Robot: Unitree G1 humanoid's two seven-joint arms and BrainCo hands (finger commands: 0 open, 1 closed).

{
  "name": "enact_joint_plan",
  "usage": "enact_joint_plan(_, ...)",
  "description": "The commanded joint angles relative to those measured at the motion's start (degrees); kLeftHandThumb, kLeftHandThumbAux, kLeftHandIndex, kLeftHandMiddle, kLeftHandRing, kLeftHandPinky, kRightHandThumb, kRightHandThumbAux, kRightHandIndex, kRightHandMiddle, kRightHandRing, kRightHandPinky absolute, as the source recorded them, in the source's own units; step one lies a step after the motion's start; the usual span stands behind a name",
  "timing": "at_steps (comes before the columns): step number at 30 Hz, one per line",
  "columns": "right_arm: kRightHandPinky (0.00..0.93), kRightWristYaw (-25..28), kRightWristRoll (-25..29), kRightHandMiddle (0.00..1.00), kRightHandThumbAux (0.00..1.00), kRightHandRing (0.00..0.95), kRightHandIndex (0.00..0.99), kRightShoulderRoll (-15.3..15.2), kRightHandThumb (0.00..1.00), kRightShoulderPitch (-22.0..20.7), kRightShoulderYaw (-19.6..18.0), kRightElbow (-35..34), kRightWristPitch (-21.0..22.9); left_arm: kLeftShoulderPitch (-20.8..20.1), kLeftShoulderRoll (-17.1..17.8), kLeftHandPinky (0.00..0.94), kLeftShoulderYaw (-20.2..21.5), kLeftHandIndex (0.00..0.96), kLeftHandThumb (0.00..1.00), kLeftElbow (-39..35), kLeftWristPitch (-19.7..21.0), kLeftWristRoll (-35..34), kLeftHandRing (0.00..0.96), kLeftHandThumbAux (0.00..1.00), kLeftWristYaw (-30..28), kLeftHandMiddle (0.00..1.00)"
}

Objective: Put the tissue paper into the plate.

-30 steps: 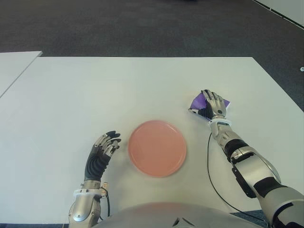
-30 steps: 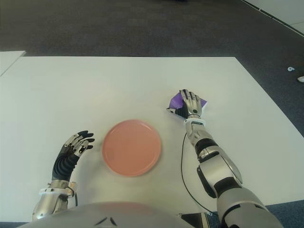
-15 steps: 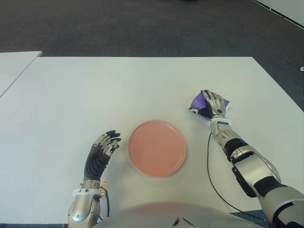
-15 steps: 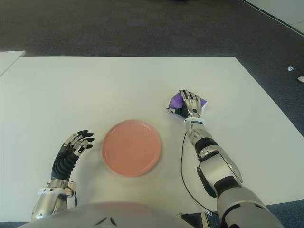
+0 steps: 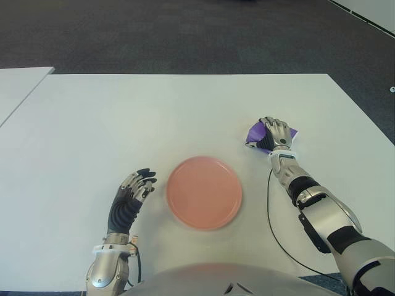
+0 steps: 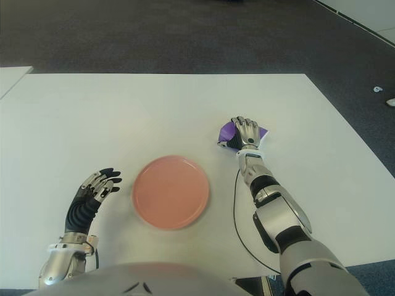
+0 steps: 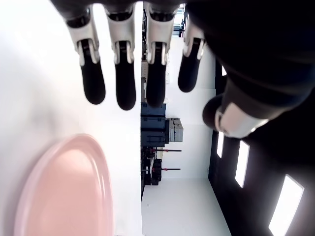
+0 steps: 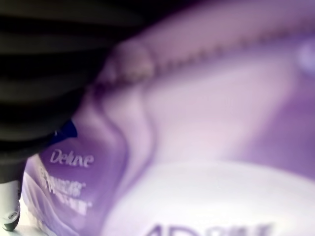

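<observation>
Gripping the tissue pack [image 5: 256, 132] on the table [image 5: 185, 117], the right hand [image 5: 274, 134] had not yet lifted it toward the empty plate [image 5: 203, 192]; the left hand [image 5: 131, 196] showed slack-fingered beside the plate's left.

bench [image 5: 154, 117]: smooth matt white laminate. plate [image 5: 203, 192]: smooth pink plastic, slight sheen. tissue paper [image 5: 255, 132]: purple glossy plastic wrap, crinkled, printed lettering. right hand [image 5: 275, 133] and left hand [image 5: 131, 196]: silver metal-look shells, black rubbery ribbed fingers [image 7: 125, 78]. floor [image 5: 185, 31]: dark rough carpet.

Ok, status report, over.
Right hand curled on purple tissue pack, still on table. Left hand open beside round pink plate. Path clear.
</observation>
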Motion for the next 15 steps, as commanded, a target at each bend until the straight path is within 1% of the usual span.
enact_joint_plan(1, 0.656, 12.11, 0.32, 0.48, 0.672, 0.704, 0.443, 7.32, 0.854, 11.05, 2.68, 7.16, 1.57, 1.64, 0.65, 0.35, 0.43, 0.276, 0.327, -2.23, 3.84, -0.84, 0.323, 0.616, -0.71, 0.304)
enact_joint_plan(7, 0.633, 12.6, 1.65, 0.477, 0.674, 0.701, 0.44, 8.01, 0.855, 11.47, 2.04, 7.0, 2.26, 1.5, 0.75, 0.341, 0.6, 0.281, 0.321, -1.89, 2.88, -0.87, 0.317, 0.607, -1.04, 0.302)
enact_joint_plan(11, 0.641, 12.27, 1.91, 0.476, 0.675, 0.688, 0.439, 8.51, 0.855, 11.82, 1.98, 7.15, 2.54, 1.4, 0.79, 0.349, 0.75, 0.289, 0.318, -1.7, 2.51, -1.08, 0.316, 0.61, -1.21, 0.302)
enact_joint_plan(15, 0.639, 10.5, 1.88, 0.477, 0.676, 0.684, 0.435, 9.07, 0.853, 12.72, 1.94, 7.44, 2.21, 1.63, 0.77, 0.36, 1.01, 0.298, 0.325, -2.24, 3.73, -1.13, 0.319, 0.612, -0.85, 0.304)
